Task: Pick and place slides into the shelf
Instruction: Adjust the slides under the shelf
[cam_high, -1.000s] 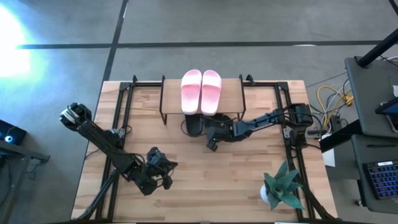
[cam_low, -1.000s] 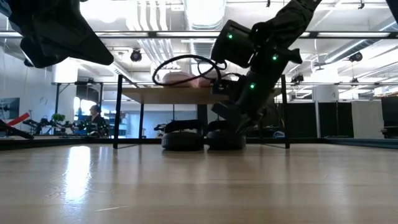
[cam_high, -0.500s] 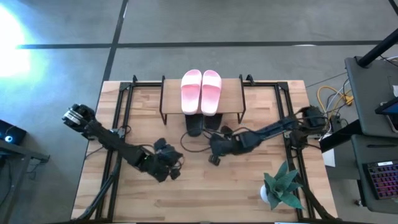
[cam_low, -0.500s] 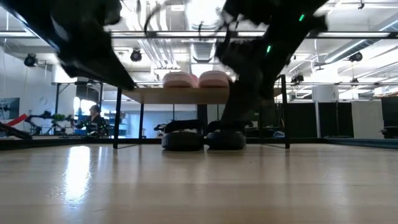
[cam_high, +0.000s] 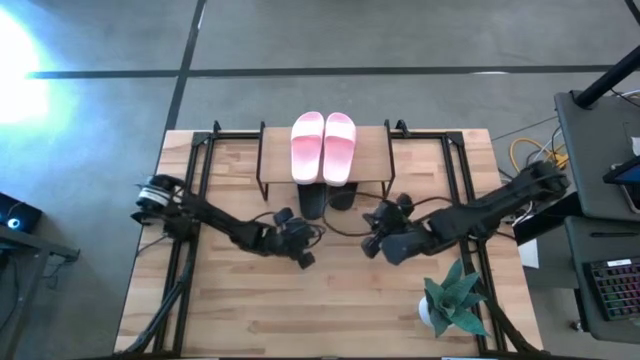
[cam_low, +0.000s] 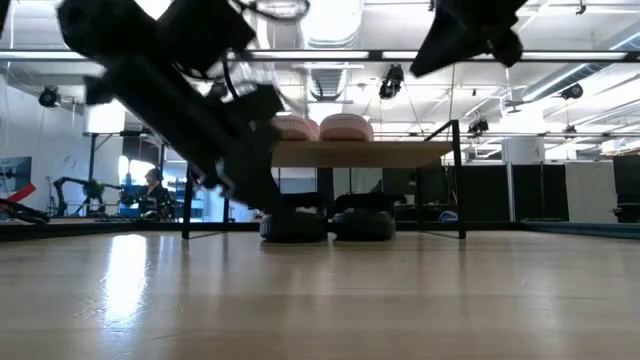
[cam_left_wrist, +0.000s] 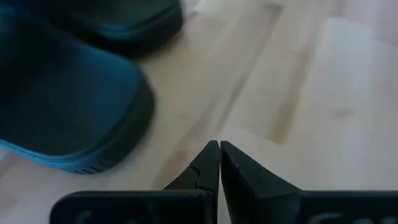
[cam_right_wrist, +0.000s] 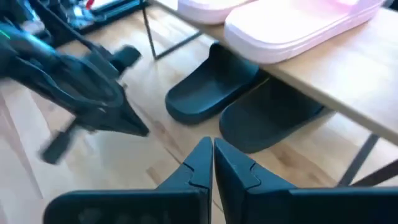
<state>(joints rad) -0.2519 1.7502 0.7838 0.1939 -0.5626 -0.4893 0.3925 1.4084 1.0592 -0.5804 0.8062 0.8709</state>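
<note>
Closing out: I'm seeing light pink slides (cam_high: 323, 146) atop the small wood-plank shelf (cam_high: 375, 155), matte black slides (cam_right_wrist: 245, 102) underneath; both end effectors, left (cam_high: 300, 257) and right (cam_high: 369, 246), clenched empty over the desk (cam_high: 330, 300). Next, I'm judging, parking arms.

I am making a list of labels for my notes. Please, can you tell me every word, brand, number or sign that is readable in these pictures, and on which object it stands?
None: no readable text shows in any view.
Pink slides, black slides, shelf: no print visible.
</note>
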